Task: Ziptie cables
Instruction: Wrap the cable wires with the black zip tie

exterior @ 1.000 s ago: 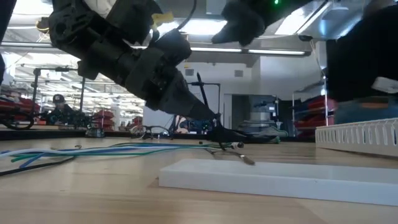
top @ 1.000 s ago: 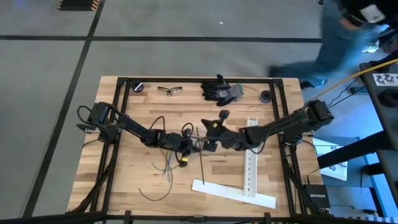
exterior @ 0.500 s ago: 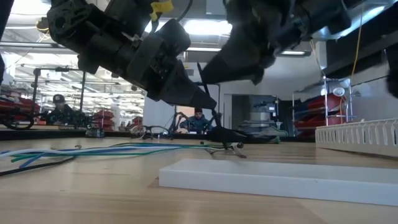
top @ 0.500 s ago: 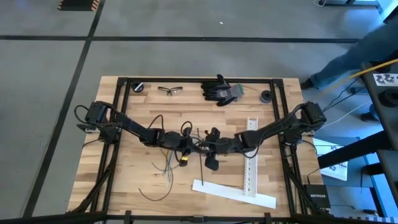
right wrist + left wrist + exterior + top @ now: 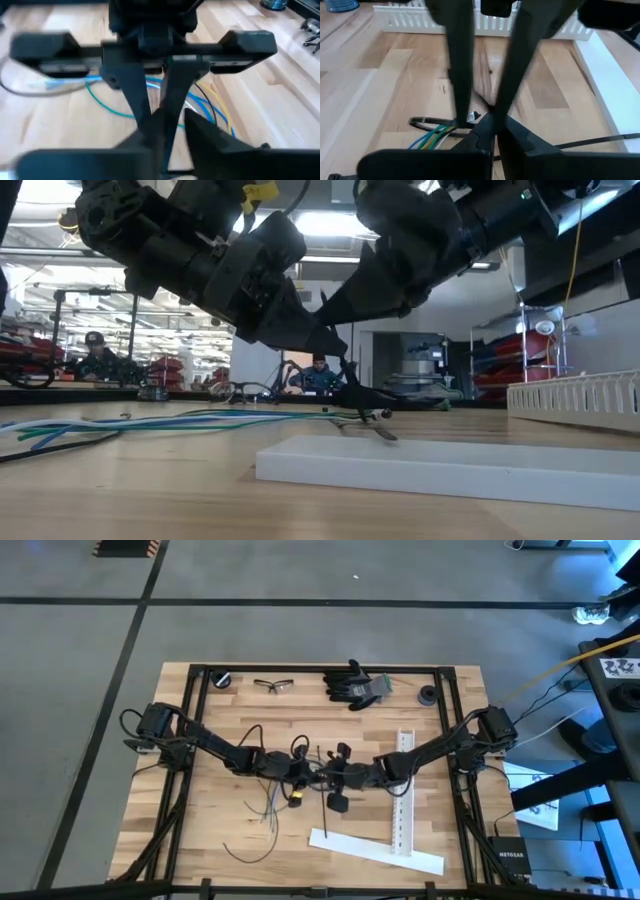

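Observation:
A thin black ziptie lies near the table's middle. Its loop goes around the ends of the pale blue and green cables. The cables trail toward the left. My left gripper reaches in from the left and is shut at the loop's closing point. My right gripper comes from the right and meets it tip to tip. Its fingers stand a narrow gap apart, on either side of the ziptie just beyond my left fingertips. My left gripper pinches the ziptie between its two fingertips, where the loop meets the tail. It slants down from the table's left. The tips hide the spot itself. The tail sticks up off the wood. My right gripper stands around the ziptie; whether it touches it I cannot tell.
A flat white strip lies near the front edge and a slotted white strip stands to the right. Black gloves, safety glasses and two small black round things sit along the far edge. A dark strand curls front left.
My right gripper has come down from above the table's middle to the ziptie at my left gripper's tips, rolling its wrist on the way. The cables and the ziptie loop lie as before. A person at the far right has walked almost out of the high view.

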`<move>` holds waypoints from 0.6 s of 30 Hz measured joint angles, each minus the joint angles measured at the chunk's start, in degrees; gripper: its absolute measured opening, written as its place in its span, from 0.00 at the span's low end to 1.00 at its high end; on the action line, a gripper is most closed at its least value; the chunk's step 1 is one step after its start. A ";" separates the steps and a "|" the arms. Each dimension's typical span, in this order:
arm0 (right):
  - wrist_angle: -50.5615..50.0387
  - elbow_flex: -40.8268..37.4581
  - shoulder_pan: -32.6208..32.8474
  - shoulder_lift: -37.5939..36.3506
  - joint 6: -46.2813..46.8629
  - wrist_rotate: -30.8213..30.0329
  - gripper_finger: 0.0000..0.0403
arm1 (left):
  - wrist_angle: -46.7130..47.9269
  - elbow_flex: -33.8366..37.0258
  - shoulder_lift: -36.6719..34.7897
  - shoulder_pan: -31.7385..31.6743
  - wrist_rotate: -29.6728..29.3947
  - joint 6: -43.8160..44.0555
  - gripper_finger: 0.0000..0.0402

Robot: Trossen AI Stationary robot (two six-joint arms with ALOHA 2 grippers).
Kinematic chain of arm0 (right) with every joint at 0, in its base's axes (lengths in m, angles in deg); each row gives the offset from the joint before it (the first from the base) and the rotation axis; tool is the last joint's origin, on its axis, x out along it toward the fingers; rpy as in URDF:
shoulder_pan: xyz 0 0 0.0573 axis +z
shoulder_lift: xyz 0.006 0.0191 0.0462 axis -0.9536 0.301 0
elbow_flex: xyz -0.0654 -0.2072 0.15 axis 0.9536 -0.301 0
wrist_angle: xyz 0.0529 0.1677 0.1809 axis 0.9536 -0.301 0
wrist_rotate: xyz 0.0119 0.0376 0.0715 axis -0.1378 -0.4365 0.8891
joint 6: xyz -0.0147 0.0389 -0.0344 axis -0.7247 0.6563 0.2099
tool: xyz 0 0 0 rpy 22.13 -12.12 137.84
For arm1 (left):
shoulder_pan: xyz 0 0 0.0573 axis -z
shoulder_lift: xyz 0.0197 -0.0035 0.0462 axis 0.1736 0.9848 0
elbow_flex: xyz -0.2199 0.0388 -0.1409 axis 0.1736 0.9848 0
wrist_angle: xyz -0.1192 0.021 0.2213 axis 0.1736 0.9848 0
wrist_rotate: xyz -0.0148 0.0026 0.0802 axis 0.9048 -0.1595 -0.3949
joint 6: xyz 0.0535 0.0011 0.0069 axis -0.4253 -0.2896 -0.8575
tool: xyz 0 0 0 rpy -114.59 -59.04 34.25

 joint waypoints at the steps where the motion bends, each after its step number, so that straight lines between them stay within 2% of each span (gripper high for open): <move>1: -0.18 0.00 0.05 0.00 -1.31 -0.72 0.05 | -0.04 0.00 0.00 0.00 -0.20 0.00 0.00; 4: -0.44 0.00 0.66 0.00 -5.97 -6.34 0.01 | -0.35 0.00 0.00 -0.09 -0.52 0.02 0.00; 7: -0.75 0.41 1.82 0.04 -14.78 -13.91 0.00 | -0.48 -0.02 0.00 -0.13 -0.78 0.12 0.00; 13: -0.61 2.73 1.87 -1.26 -29.61 -25.20 0.00 | -0.44 -0.07 0.42 0.45 0.35 0.40 0.00; 18: -3.77 3.51 0.70 -7.27 -36.26 -28.97 0.00 | -0.41 0.00 2.04 1.02 0.76 -1.23 0.00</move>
